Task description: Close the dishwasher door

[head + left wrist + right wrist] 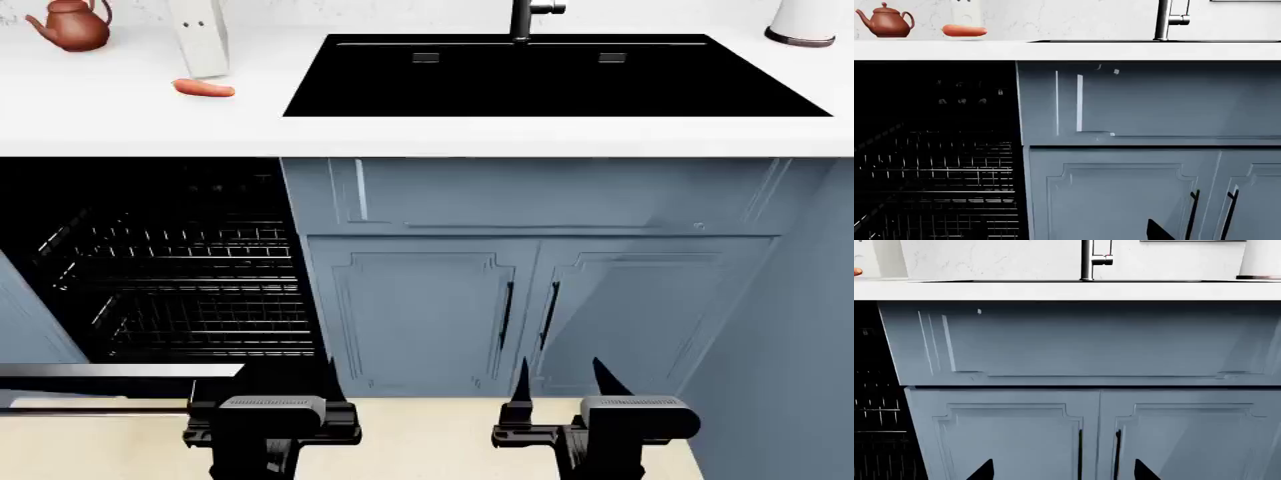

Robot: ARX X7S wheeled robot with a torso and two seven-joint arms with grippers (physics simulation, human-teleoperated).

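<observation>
White countertop (134,120) runs across the back, carrying a brown teapot (74,24) and an orange sausage (203,88) to the left of a black sink (400,95) whose basin shows nothing inside. Below, the dishwasher cavity (174,270) stands open beside blue-grey cabinet doors (427,320), with two wire racks (187,300) that look bare, though the dark interior makes this hard to confirm. Low at the left, the dishwasher door (107,372) lies folded down, only its silver-edged strip visible. Left gripper (271,405) and right gripper (577,405) hover in front, both with fingers spread and holding nothing.
</observation>
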